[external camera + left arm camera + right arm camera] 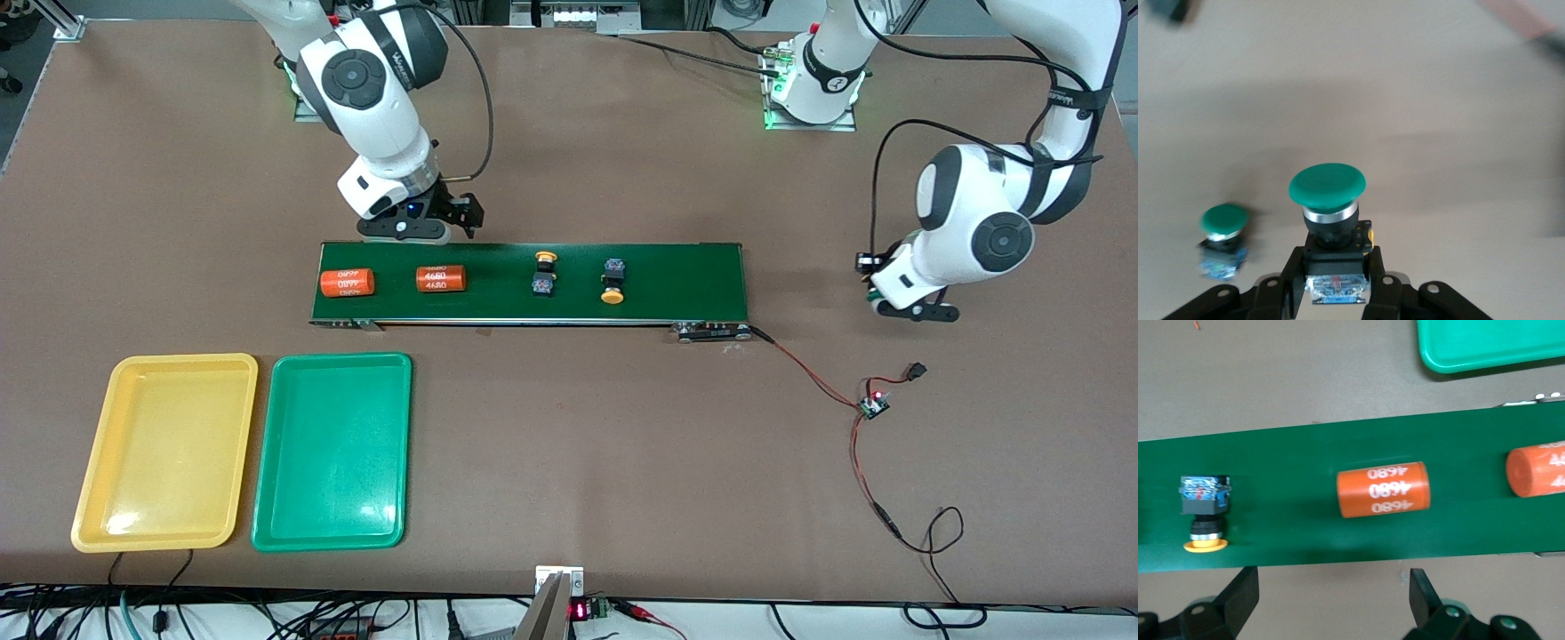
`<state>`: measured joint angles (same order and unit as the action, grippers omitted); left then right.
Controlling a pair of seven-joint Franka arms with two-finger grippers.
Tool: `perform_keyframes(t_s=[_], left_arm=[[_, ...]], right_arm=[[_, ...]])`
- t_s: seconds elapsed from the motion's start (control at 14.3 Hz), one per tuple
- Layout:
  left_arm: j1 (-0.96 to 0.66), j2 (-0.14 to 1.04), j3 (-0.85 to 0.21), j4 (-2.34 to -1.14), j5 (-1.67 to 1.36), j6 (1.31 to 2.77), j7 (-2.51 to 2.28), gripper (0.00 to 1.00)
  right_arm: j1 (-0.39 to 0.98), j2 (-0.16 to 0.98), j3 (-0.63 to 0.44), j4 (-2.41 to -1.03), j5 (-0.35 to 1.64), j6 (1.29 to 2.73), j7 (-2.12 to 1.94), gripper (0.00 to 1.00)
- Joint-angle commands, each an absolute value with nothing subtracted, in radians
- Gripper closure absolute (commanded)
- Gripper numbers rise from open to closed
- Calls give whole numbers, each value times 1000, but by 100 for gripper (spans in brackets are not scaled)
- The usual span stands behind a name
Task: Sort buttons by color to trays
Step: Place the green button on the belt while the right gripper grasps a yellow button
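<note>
Buttons of this kind looked light, rigid and hard-shelled: a black blocky body under a smooth domed cap. The cap would likely slip between fingers, so the flat sides of the body seemed the better hold.

The left end effector had exactly that hold. It was clenched on the black body of a green button, cap pointing away from the wrist. It hung over the bare surface at the left arm's end, off the end of the belt. The button was lifted, not resting. A second green button lay on its side on the surface just beside it.

The right end effector hovered at the belt's edge nearest the robots, fingers spread and holding nothing, over one of two orange cylinders. A yellow button lay on its side on the belt near that cylinder. The other yellow button lay beside it, toward the left arm's end.

Both the yellow tray and the green tray sat side by side, nearer the camera than the belt. Neither held a button. The green one was well apart from the held button, so a firm squeeze on the body would probably matter for the long carry.
</note>
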<state>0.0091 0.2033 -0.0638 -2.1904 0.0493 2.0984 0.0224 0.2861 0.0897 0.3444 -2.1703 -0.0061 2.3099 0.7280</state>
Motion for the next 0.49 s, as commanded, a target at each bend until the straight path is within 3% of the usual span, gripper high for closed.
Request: perform_keyframes(t_s=[0.0, 0.21, 0.42], left_arm=[[-9, 222, -229, -2122, -24, 2069, -78, 70], [-38, 261, -334, -2083, -122, 2103, -239, 71], [-61, 328, -373, -2083, -141, 2227, -247, 71]], right_arm=[[307, 153, 342, -2106, -31, 2316, 808, 0], [318, 178, 342, -2088, -40, 2333, 825, 0], [314, 205, 339, -2069, -106, 2333, 857, 0]])
